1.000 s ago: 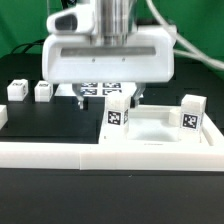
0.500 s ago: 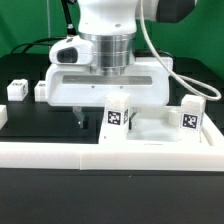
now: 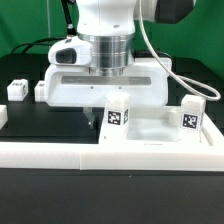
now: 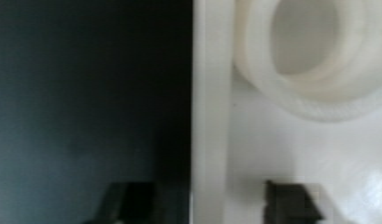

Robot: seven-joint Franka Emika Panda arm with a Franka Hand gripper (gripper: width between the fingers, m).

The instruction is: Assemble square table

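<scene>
The square table's white slab [image 3: 155, 135] lies at the exterior view's right, behind the front rail. My gripper [image 3: 95, 115] is down at the slab's left edge. In the wrist view the slab's edge [image 4: 209, 120] runs between my two dark fingers [image 4: 138, 203], one over the black table and one over the slab, and the gripper [image 4: 214, 200] has closed in on that edge. A round corner hole [image 4: 326, 40] shows just beyond the fingers. Two tagged leg blocks [image 3: 118, 113] [image 3: 191, 114] stand at the slab's front.
Two more small white leg blocks [image 3: 15, 90] [image 3: 42, 90] stand on the black table at the exterior view's left. The long low white rail fence [image 3: 60, 152] runs along the front. A white block [image 3: 3, 116] sits at the left border.
The hand has come down from above to the slab's left edge. Since half a second ago the visible finger has moved inward toward the slab.
</scene>
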